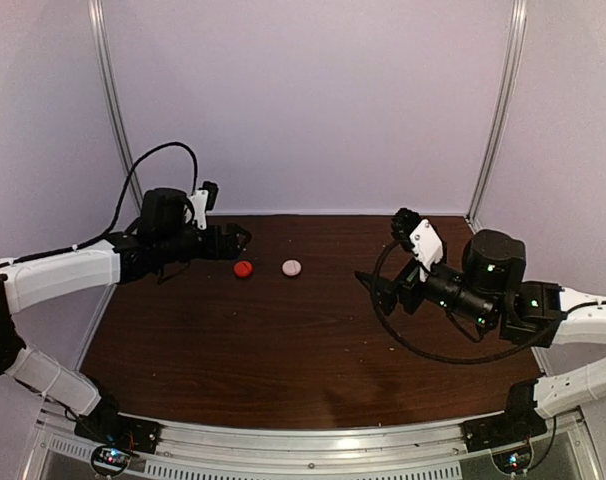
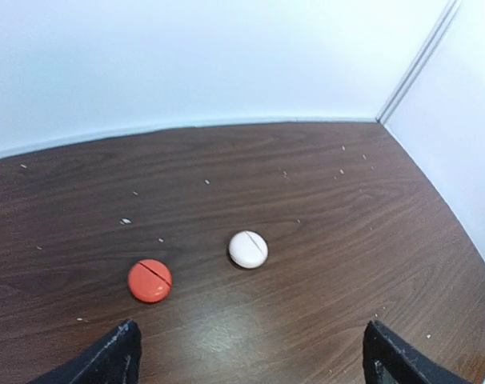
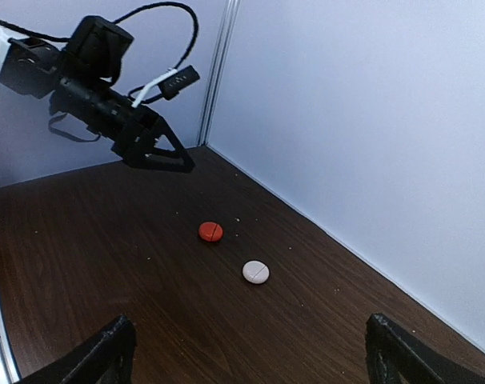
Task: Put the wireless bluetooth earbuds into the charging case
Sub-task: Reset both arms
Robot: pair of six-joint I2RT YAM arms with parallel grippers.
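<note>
Two round cases lie shut side by side toward the back of the table: a red-orange charging case (image 1: 243,268) (image 2: 150,281) (image 3: 211,232) and a white one (image 1: 291,267) (image 2: 248,249) (image 3: 256,272). Each shows a thin seam line across its lid. The earbuds are out of view. My left gripper (image 1: 241,238) (image 2: 254,360) (image 3: 166,156) hovers open just behind and left of the red case, holding nothing. At the right, my right gripper (image 1: 378,285) (image 3: 250,360) stands open and empty, well apart from both cases.
The dark wooden table (image 1: 283,340) is boxed in by pale walls with metal posts (image 1: 498,110) at the back corners. A black cable loop (image 1: 423,350) hangs under the right arm. Small pale specks (image 2: 126,221) dot the wood.
</note>
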